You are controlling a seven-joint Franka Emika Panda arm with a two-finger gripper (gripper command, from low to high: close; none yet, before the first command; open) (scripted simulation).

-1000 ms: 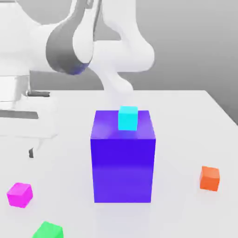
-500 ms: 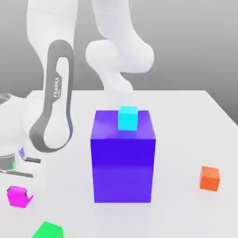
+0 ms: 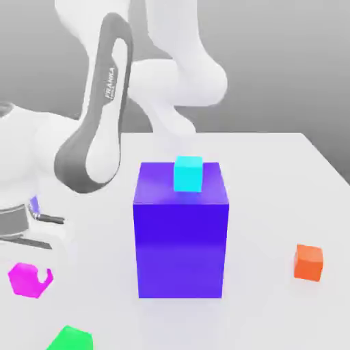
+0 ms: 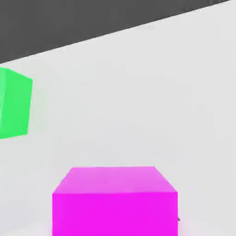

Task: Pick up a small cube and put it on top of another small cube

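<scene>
1. 1 white desk [image 3: 273, 178] carries everything, with a grey backdrop behind it.
2. 1 white Panda arm [image 3: 102, 116] bends down from 12 o'clock toward the desk's 8 o'clock corner in the exterior view, its grey-banded link crossing in front of the white body.
3. 1 big blue-violet block [image 3: 181, 239] stands upright at the middle of the desk, resting flat on it.
4. 1 cyan cube [image 3: 188, 173] sits on top of the block, near the top's middle and slightly toward 1 o'clock.
5. 1 hand [image 3: 27, 229] of the arm hangs low at 9 o'clock from the block, directly over the magenta cube.
6. 1 small cube [image 3: 27, 280], magenta-pink, lies at about 8 o'clock from the block, well apart from it, just under the hand; a pale fingertip overlaps its upper corner on the exterior view's right. In the hand view the same cube [image 4: 114, 200] sits close to the camera, its top face and front face plain.
7. 1 orange cube [image 3: 309, 262] rests on the desk at 3 o'clock from the block, well apart.
8. 1 green cube [image 3: 70, 339] lies at 7 o'clock from the block, near the magenta one; the hand view shows it [image 4: 14, 102] off to the side.
9. 2 fingers [image 3: 45, 275] are drawn in tight, pinching the small cube.
</scene>
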